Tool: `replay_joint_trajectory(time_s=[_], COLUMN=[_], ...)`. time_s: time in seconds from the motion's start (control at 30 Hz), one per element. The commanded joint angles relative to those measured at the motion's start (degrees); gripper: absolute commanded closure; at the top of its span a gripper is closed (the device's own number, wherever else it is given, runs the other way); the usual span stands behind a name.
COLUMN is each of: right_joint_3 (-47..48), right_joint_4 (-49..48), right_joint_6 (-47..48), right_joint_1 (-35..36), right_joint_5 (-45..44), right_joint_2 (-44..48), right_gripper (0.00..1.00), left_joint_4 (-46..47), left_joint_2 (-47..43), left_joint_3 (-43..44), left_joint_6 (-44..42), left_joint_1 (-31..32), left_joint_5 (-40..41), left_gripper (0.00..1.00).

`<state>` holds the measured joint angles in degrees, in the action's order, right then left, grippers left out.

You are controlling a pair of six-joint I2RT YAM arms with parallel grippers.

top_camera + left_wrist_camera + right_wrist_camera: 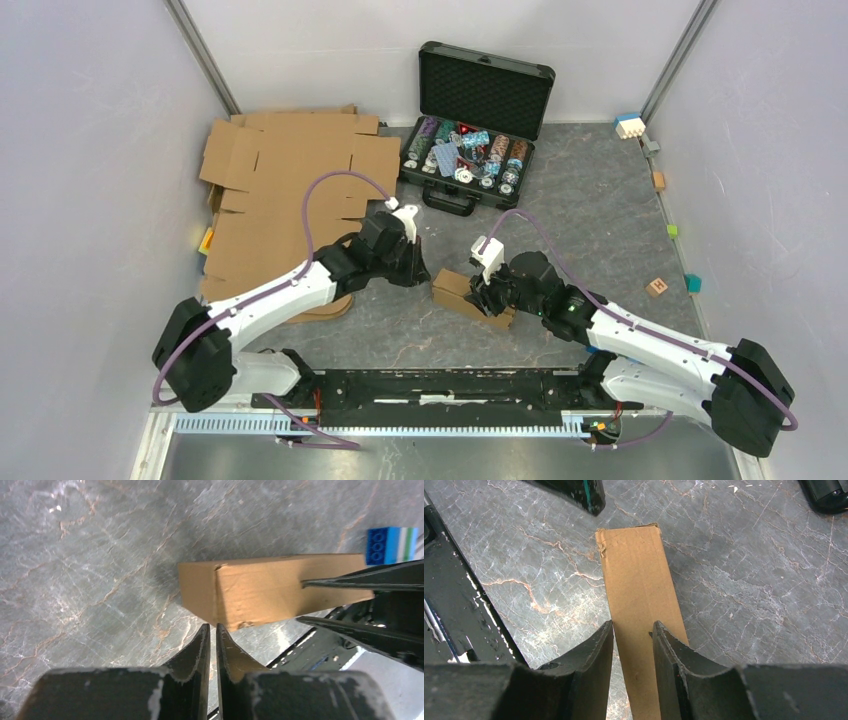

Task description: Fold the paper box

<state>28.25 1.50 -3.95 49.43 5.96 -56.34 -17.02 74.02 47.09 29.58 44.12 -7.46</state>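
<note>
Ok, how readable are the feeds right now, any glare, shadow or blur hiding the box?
Top external: even light, sharp, only soft shadows. Left wrist: paper box crisp, casting a soft shadow on the table at picture left; left pincer slightly soft up close. Right wrist: box in focus, no glare on it; right pincer blurs toward the bottom edge.

In the top view the left arm (280, 295) reaches from 7 o'clock toward centre, its left gripper (212, 627) aimed toward 3 o'clock, jaws nearly together on nothing. The right arm (640, 340) stretches from 5 o'clock, its right gripper (633, 625) aimed toward 9 o'clock, jaws part open around the paper box (634, 565).
</note>
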Motion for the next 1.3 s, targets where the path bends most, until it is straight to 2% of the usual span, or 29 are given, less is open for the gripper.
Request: replay_joint_trajectory(time_s=[0.0, 0.1, 0.3, 0.53, 0.7, 0.93, 1.0, 1.07, 1.17, 1.27], right_joint_3=[-0.02, 0.18, 0.39, 0.49, 0.9, 6.05, 7.82, 9.26, 10.94, 11.2], right_joint_4=[2.55, 2.54, 2.7, 2.82, 3.09, 7.71, 9.72, 12.14, 16.54, 20.36], right_joint_6=[0.6, 0.61, 0.55, 0.68, 0.47, -1.73, -2.74, -4.25, -6.63, -8.89], right_joint_1=[0.22, 0.19, 0.14, 0.15, 0.16, 0.13, 0.14, 0.07, 0.06, 0.05], right_joint_5=[-0.96, -0.65, -0.54, -0.49, -0.47, -1.15, -3.32, -7.07, -12.33, -14.66], right_joint_2=[-0.79, -1.05, -1.14, -1.58, -1.28, 1.77, 3.24, 5.0, 8.01, 12.19], right_gripper=[0.6, 0.59, 0.59, 0.6, 0.59, 0.26, 0.21, 0.2, 0.28, 0.76], left_joint_4=[0.95, 1.8, 4.01, 7.89, 9.83, 7.89, 8.07, 8.56, 8.66, 8.7], left_joint_2=[-3.69, -3.18, 2.33, 5.77, 6.44, 5.53, 5.68, 6.06, 6.64, 6.33], left_joint_3=[5.25, 6.07, 3.99, -2.46, -3.87, -2.96, -3.0, -3.23, -3.01, -3.12], left_joint_6=[-1.32, -1.44, -0.81, 1.37, 2.13, 1.35, 1.32, 1.4, 1.4, 1.32], left_joint_1=[0.0, 0.0, 0.0, 0.0, -0.02, -0.04, 0.0, 0.0, 0.0, 0.0], left_joint_5=[-1.95, -2.68, -6.57, -5.84, -6.43, -5.56, -5.55, -5.7, -6.09, -5.9], left_gripper=[0.89, 0.98, 0.98, 0.98, 0.98, 0.98, 0.98, 0.98, 0.98, 0.98])
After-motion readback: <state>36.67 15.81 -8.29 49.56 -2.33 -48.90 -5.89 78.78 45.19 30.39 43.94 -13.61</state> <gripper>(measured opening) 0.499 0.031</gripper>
